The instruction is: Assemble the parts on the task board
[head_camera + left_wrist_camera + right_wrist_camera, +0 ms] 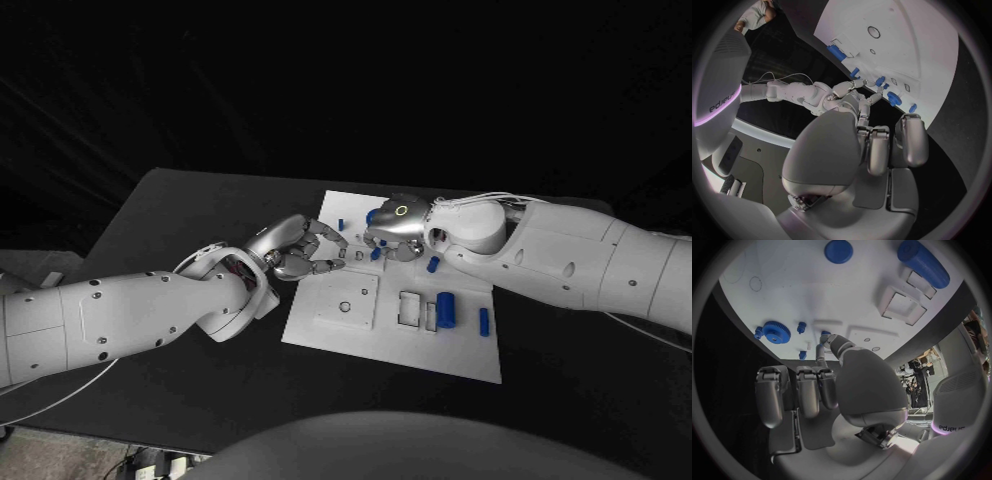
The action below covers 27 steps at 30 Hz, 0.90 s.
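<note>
- The task board (346, 335) lies flat in the middle of the black table (173, 210), and both hands meet over its far half, where most of the small blue parts are grouped.
- The left hand (296, 248) hangs at the board's left edge with its fingers curled toward the right hand. It pinches no part, since the gap between the fingertips is empty.
- The right hand (397, 228) reaches in from the right side, its fingers curled down over the board. The right wrist view shows no part between them, yet a grasp cannot be ruled out.
- A blue gear (773, 331) sits on the board near its edge, with small blue pegs (801, 327) just beside it, probably laid out there for easy picking.
- A large blue cylinder (447, 308) lies beside the rectangular recesses (411, 310), apart from both hands, and a slim blue pin (483, 321) lies just beyond it.
- The round hole (345, 306) in the square block stands open, so at least one insertion seems to remain.
</note>
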### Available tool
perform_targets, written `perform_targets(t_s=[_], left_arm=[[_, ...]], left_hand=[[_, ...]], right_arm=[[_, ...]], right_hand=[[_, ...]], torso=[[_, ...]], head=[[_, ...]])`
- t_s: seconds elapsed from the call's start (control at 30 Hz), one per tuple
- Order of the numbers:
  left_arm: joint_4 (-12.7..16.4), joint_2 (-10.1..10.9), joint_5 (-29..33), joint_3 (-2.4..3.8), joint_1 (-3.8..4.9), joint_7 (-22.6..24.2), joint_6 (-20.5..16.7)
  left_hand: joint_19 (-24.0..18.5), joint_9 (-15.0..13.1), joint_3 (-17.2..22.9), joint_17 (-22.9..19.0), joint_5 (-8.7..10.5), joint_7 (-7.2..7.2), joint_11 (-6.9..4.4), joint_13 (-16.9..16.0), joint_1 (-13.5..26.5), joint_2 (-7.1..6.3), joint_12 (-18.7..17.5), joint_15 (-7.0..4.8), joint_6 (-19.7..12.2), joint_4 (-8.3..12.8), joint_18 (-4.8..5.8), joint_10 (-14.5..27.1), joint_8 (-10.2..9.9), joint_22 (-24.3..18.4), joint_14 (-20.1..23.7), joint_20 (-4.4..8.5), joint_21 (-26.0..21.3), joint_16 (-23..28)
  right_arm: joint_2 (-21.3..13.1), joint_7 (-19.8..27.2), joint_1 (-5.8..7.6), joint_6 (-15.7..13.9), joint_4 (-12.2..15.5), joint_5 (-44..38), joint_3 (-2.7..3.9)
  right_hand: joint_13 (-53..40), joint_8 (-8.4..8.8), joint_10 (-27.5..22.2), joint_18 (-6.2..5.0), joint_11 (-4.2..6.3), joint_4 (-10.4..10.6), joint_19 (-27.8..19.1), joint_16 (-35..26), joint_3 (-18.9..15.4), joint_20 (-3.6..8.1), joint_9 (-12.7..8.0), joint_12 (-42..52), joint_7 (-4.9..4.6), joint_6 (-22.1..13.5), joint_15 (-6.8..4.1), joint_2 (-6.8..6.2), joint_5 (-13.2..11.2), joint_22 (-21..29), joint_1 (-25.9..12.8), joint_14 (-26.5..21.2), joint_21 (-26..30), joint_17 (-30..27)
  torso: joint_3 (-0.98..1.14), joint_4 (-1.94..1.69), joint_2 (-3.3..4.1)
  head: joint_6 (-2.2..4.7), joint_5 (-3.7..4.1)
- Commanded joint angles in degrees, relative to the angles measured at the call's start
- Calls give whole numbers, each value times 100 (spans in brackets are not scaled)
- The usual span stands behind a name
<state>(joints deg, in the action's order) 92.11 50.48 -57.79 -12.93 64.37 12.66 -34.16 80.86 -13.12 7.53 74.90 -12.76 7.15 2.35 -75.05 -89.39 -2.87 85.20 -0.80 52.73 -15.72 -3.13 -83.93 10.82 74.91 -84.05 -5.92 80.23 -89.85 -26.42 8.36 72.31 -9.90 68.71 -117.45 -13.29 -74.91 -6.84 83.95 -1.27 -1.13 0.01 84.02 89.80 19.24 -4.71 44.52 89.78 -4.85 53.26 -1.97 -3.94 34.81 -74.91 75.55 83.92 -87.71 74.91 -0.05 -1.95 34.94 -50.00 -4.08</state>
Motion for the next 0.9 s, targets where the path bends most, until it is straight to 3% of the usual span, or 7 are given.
perform_targets(t_s=[0.03,0.67,0.77,0.9], left_arm=[[6,-17,-18,4,6,31,112],[-10,-26,-13,4,5,-31,191],[-15,-27,-13,4,5,-52,205],[-29,-29,-13,4,5,-80,215]], left_hand=[[33,9,-5,1510,7,0,8,-655,-50,-5,-17,17,42,-42,2,-104,21,783,-595,13,38,-15],[32,15,-8,1510,10,-3,5,-654,-46,-7,-17,15,63,-51,1,-104,25,782,-595,14,35,-15],[31,22,-15,1510,15,-4,3,-653,-37,-12,-17,13,74,-60,1,-104,26,782,-595,16,33,-15],[30,31,-25,1510,23,-3,3,-648,-24,-21,-20,12,76,-69,0,-102,21,782,-595,17,30,-15]], right_arm=[[-4,46,-7,-9,6,-202,-3],[-16,-27,-23,158,-7,-153,-3],[-20,-32,-25,142,-1,-152,-3],[-37,-74,-27,76,22,-163,-3]], right_hand=[[-1509,44,605,51,48,0,387,20,47,60,-20,22,-1,-67,-58,20,-36,-1410,-7,608,22,1509],[-1509,331,605,33,67,-1,326,20,129,109,-346,22,8,-399,-96,-2,-378,-1386,-101,608,81,1509],[-1509,336,605,31,75,6,314,20,149,108,-556,22,22,-641,-104,-21,-701,-1382,-140,608,92,1509],[-1509,330,605,22,89,61,286,20,28,112,-885,22,44,-1066,-105,-70,-1742,-1370,-233,608,121,1509]], torso=[[-1,-2,0],[-1,-4,0],[-1,-2,0],[-1,-3,1]], head=[[0,3],[0,4],[0,-1],[0,4]])
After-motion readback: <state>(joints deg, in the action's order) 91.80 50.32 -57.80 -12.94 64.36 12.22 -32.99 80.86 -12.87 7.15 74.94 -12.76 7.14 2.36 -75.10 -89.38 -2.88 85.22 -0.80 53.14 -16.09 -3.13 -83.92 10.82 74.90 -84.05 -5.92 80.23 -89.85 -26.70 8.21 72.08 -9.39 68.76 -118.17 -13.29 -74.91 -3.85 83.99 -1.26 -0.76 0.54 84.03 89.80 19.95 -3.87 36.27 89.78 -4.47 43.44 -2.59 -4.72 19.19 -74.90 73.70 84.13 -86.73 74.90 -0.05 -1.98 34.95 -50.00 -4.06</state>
